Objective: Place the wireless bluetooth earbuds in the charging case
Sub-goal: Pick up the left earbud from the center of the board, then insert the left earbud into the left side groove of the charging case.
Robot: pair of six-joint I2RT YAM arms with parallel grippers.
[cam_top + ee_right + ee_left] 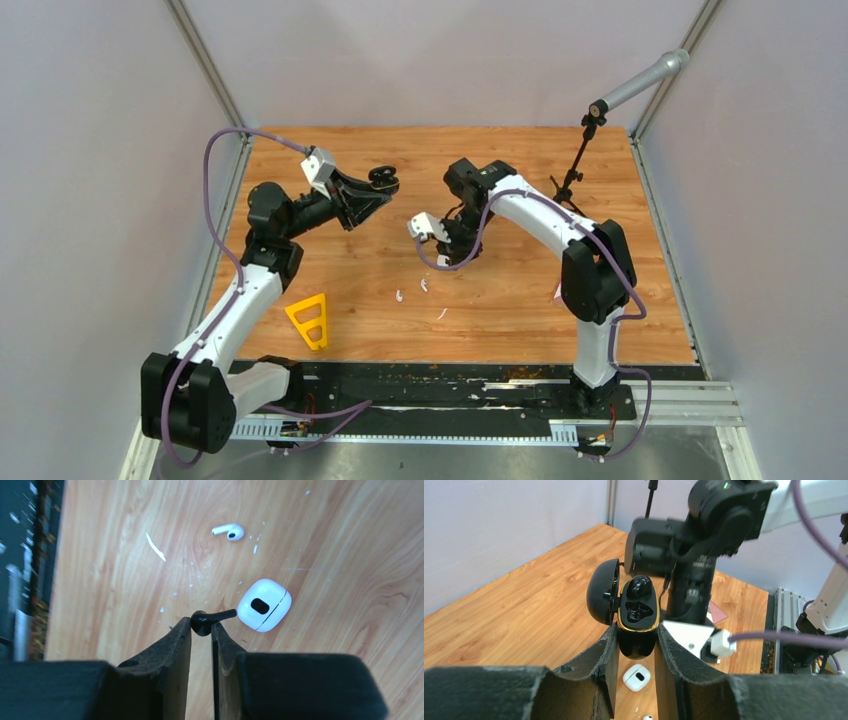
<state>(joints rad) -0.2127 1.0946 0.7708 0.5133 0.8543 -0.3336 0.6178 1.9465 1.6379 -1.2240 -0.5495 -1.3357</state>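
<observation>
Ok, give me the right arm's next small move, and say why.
Probably carry the black earbud, pinched in the right jaws, across to the open black case held up by the left jaws, aiming at its empty socket; a second earbud already sits beside that.

Bright, even light; soft shadows
</observation>
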